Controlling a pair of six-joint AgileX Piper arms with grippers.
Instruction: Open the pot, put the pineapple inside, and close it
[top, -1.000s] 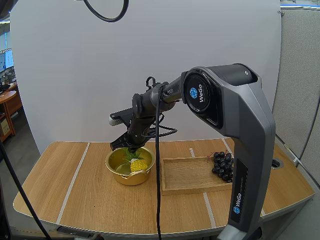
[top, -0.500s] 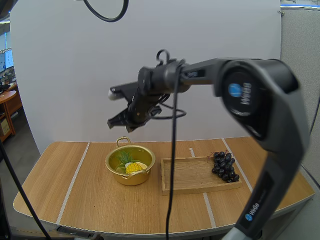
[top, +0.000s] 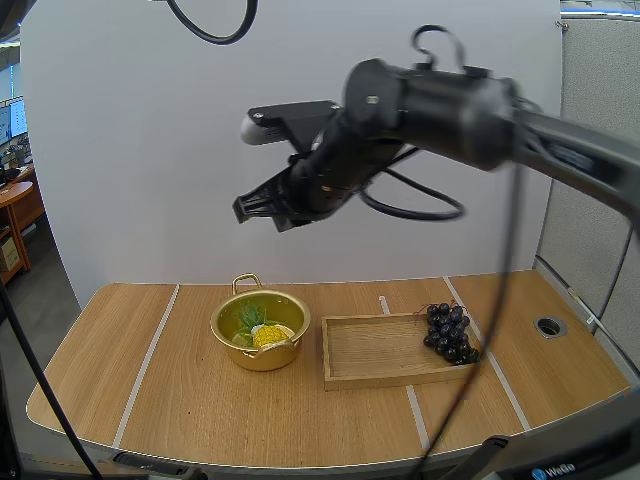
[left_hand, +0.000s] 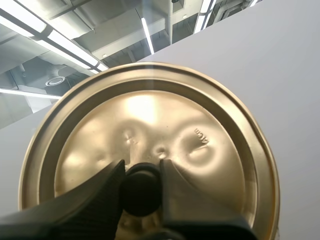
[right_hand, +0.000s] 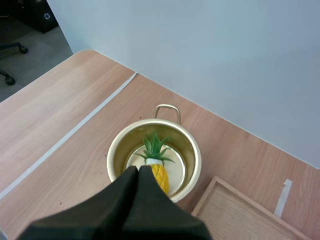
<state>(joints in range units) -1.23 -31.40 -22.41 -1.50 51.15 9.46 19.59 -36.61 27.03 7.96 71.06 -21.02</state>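
The gold pot (top: 262, 357) stands uncovered on the table's left half, with the pineapple (top: 270, 334) lying inside it. High above and slightly in front of the pot hangs my right gripper (top: 262, 208), empty. In the right wrist view its fingers (right_hand: 138, 169) lie together as one dark wedge over the pot (right_hand: 109, 156), where the pineapple (right_hand: 163, 174) rests with its green leaves pointing to the far side. In the left wrist view my left gripper (left_hand: 141, 172) pinches the black knob (left_hand: 141, 194) of the gold lid (left_hand: 200, 145), held up in the air.
A wooden tray (top: 390, 377) lies just right of the pot, with a bunch of dark grapes (top: 446, 332) at its right end. The tray's corner (right_hand: 240, 212) shows beside the pot in the right wrist view. Three pale tape lines cross the table.
My right gripper let go of the pineapple in the pot, then rose well above it and drifted right. The pineapple has settled flatter in the pot.
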